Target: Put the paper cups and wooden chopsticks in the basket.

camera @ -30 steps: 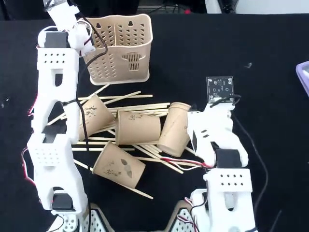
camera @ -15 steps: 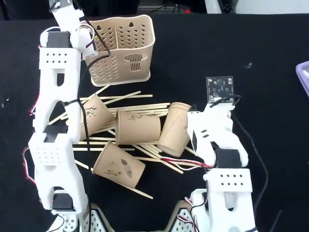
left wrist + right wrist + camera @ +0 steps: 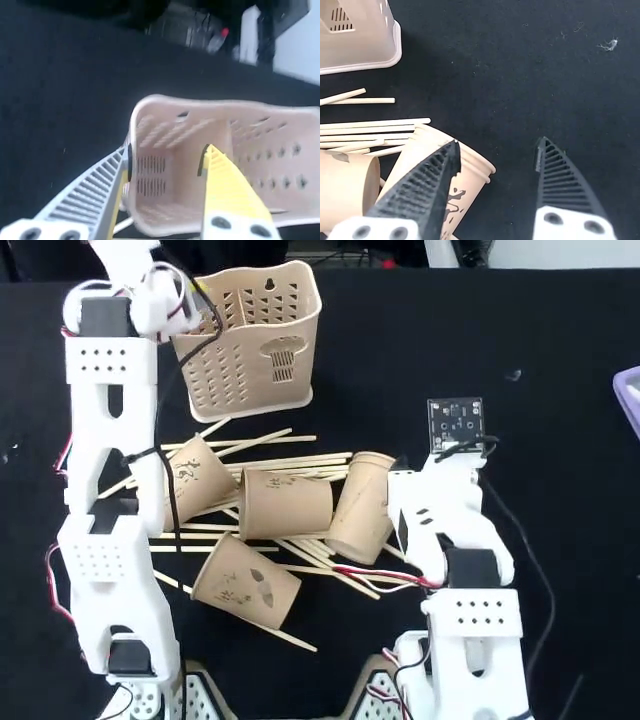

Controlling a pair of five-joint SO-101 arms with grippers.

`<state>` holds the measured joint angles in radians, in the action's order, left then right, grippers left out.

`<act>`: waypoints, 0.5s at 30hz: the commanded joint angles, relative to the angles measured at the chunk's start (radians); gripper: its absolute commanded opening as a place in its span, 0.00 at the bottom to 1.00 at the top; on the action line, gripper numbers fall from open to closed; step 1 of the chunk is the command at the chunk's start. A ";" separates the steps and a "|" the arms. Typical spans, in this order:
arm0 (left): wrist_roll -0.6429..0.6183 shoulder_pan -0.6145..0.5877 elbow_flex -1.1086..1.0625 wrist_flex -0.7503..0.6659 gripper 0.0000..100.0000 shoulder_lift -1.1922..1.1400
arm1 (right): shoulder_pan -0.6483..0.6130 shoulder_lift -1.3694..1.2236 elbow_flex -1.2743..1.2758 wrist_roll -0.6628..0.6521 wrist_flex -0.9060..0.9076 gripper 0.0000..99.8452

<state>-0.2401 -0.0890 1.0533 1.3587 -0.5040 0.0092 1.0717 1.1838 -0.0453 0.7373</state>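
- The basket (image 3: 250,340) was beige plastic with rows of slots and holes in its walls. It sat at the far side of the black bench (image 3: 520,330), leaning so that its open top showed.
- Four brown paper cups (image 3: 285,503) with dark print lay on their sides in a loose cluster in front of the basket, all outside it.
- The pale wooden chopsticks (image 3: 280,440) were strewn under and between the cups, most of them lying crosswise. A few poked out towards the basket's foot.
- The left hand (image 3: 166,157) was at the basket's left end with its fingers apart. One finger was outside the end wall, right against it, and the other was inside the basket, so the wall stood between them.
- The right hand (image 3: 497,150) hung open over the rightmost cup (image 3: 360,505). One finger was above that cup's rolled rim and the other above bare bench beside it.
- In the right wrist view, that cup's mouth pointed away from the arm, and the basket's lower corner stood well beyond it.
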 commanded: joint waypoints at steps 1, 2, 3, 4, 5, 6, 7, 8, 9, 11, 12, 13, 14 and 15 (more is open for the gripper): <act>0.006 -0.007 0.133 0.015 0.24 0.023 | -0.014 -0.002 -0.005 0.008 -0.021 0.24; 0.006 -0.007 0.163 0.035 0.25 0.023 | -0.014 -0.002 -0.005 0.008 -0.021 0.24; 0.006 -0.007 0.200 0.064 0.25 0.023 | -0.014 -0.002 -0.005 0.008 -0.021 0.24; 0.006 -0.007 0.242 0.107 0.25 0.023 | -0.014 -0.002 -0.005 0.008 -0.021 0.24; 0.009 -0.007 0.289 0.157 0.25 0.023 | -0.014 -0.002 -0.005 0.008 -0.021 0.24; 0.012 -0.007 0.338 0.206 0.25 0.023 | -0.014 -0.002 -0.005 0.008 -0.021 0.24; 0.014 -0.007 0.386 0.252 0.25 0.021 | -0.014 -0.002 -0.005 0.008 -0.021 0.24; 0.014 -0.007 0.430 0.296 0.25 0.014 | -0.014 -0.002 -0.005 0.008 -0.021 0.24; 0.014 -0.007 0.461 0.341 0.25 0.012 | -0.014 -0.002 -0.007 0.008 -0.021 0.24; 0.015 -0.008 0.492 0.408 0.24 0.012 | -0.011 -0.002 -0.010 0.002 -0.021 0.24; 0.023 -0.018 0.470 0.405 0.24 0.014 | -0.011 -0.002 -0.013 0.000 -0.020 0.24; 0.035 -0.041 0.435 0.405 0.24 0.023 | -0.012 -0.002 -0.016 -0.002 -0.018 0.24; 0.043 -0.061 0.410 0.405 0.24 0.028 | -0.014 -0.001 -0.016 -0.002 -0.017 0.24; 0.049 -0.079 0.378 0.405 0.24 0.041 | -0.014 -0.001 -0.021 -0.002 -0.017 0.24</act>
<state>-0.2140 -0.1135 1.4630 1.7499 -0.5010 0.0092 1.0717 1.1838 -0.0453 0.7373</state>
